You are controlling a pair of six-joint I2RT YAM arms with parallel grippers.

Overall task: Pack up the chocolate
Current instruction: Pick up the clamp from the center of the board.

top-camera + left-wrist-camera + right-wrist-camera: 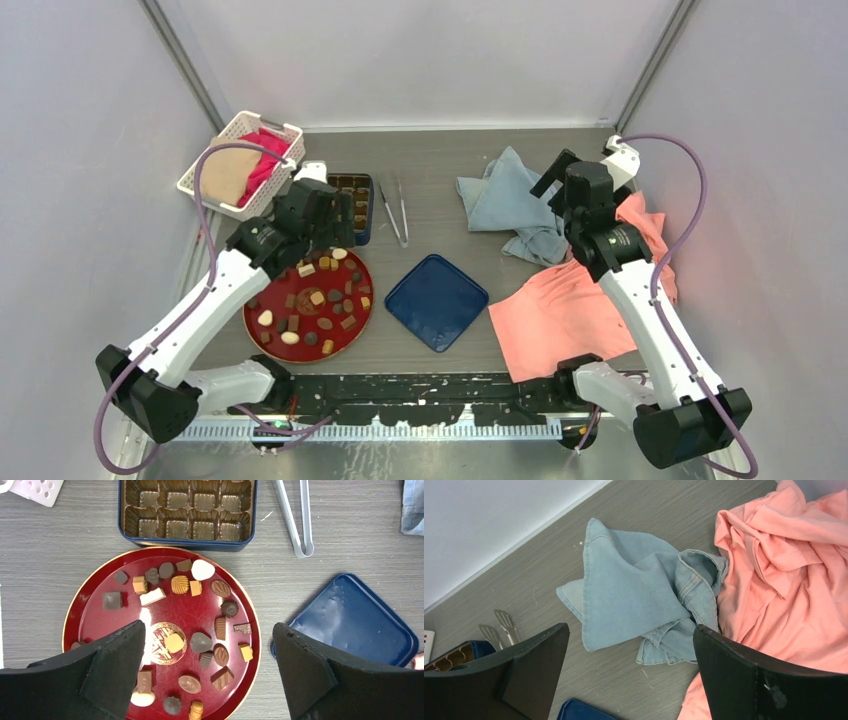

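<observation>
Several chocolate pieces [317, 298], dark brown, tan and cream, lie scattered on a round red plate [252, 325]. In the left wrist view the chocolate [201, 642] lies on the plate [175, 611] straight below my open, empty left gripper [207, 630]. In the top view that gripper [338, 218] hovers over the plate's far edge. A blue tin with an empty brown compartment tray [355, 205] stands just beyond the plate and also shows in the left wrist view [187, 512]. My right gripper [552, 178] is open and empty above a denim cloth [634, 595].
The tin's blue lid [437, 300] lies right of the plate. Metal tongs [392, 212] lie beside the tin. A white basket [240, 160] with cloths stands at the back left. The denim cloth [505, 200] and a coral cloth [570, 310] cover the right side.
</observation>
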